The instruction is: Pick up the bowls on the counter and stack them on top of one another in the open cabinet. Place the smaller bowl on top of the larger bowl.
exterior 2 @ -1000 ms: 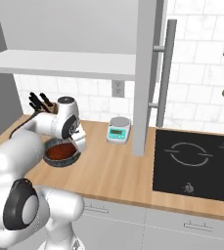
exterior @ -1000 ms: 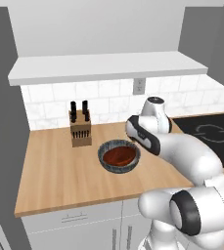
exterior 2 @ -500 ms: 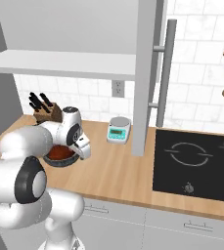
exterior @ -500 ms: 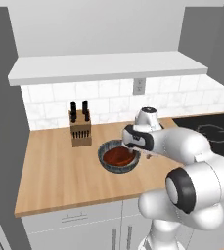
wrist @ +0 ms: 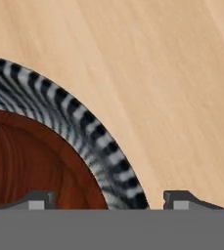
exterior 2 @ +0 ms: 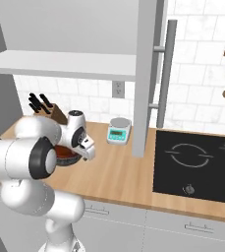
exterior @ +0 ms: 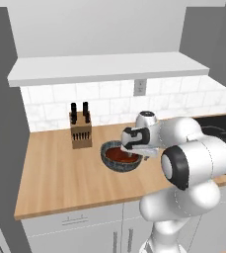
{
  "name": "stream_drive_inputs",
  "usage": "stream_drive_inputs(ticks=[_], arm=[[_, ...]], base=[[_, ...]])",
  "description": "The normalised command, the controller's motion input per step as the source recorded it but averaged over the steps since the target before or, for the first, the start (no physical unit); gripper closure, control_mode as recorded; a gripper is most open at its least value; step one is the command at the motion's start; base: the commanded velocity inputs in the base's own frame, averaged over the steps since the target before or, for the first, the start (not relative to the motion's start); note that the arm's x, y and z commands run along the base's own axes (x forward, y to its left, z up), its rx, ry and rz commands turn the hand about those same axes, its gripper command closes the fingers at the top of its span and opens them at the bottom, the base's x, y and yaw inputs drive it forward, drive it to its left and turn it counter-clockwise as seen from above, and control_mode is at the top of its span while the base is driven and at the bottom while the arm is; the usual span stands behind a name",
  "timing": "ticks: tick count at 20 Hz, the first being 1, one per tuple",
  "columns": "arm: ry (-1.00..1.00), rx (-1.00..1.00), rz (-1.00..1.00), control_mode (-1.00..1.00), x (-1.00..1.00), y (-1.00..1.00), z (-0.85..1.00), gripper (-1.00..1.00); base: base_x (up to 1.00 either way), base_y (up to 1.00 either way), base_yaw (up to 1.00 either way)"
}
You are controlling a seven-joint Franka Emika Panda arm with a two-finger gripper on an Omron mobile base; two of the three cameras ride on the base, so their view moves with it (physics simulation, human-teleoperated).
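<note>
Counter [exterior: 50, 173] of light wood runs below white tile, carrying a knife block [exterior: 80, 132] near its back edge. Smaller bowl [exterior: 122, 156] sits nested inside larger bowl [exterior: 112, 163] mid-counter. Gripper [wrist: 108, 199] straddles their rim, jaws spread, gripping nothing.

The arm has been folded back and swung lower over the second, so that the pincer [exterior: 135, 148], which stood raised above the stacked bowls, is now brought down at the rim of the larger bowl [exterior: 115, 163] on its side toward the stovetop end of the bench [exterior: 55, 173]. In the hand view one fingertip [wrist: 37, 199] is seen over the smaller bowl [wrist: 30, 161] nested inside and the other over bare wood outside the rim. The jaws have been drawn in slightly from their widest, with a gap kept between them.
</note>
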Motion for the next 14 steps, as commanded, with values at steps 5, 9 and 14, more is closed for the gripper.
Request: stream_drive_inputs(ticks=[5, 9, 14], arm=[[0.00, 0.00, 0.00, -1.00, 0.00, 0.00, 0.00, 1.00], [-0.08, 0.01, -0.01, -1.00, -0.09, 0.00, 0.49, 1.00], [-0.29, 0.01, -0.02, -1.00, -0.76, 0.01, 1.00, 1.00]], base=[[0.00, 0.00, 0.00], [0.00, 0.00, 0.00], [0.00, 0.00, 0.00]])
